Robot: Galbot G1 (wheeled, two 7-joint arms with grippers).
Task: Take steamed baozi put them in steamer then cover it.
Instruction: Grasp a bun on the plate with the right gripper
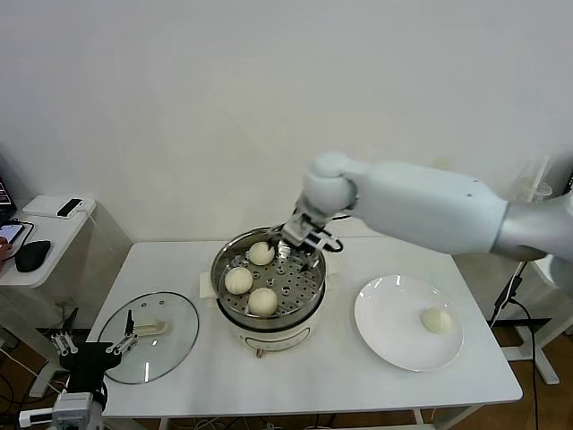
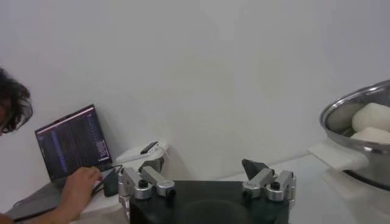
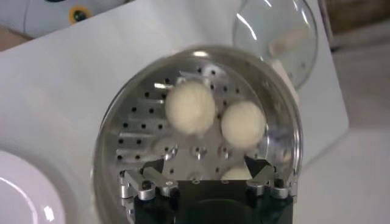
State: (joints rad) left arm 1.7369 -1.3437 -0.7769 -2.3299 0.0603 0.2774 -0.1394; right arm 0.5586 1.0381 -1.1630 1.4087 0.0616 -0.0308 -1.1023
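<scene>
Smooth round baozi (image 1: 262, 301) on perforated shiny steamer (image 1: 309, 305) tray, perhaps three

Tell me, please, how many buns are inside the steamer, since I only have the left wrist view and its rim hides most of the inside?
Observer: Three buns sit on the perforated tray inside the steamer.
Operator: Thank you. Where is the right gripper?
Observer: The right gripper hangs open and empty over the steamer's far rim.
Operator: Is any bun outside the steamer?
Observer: Yes, one bun lies on the white plate, on the robot's right of the steamer.
</scene>
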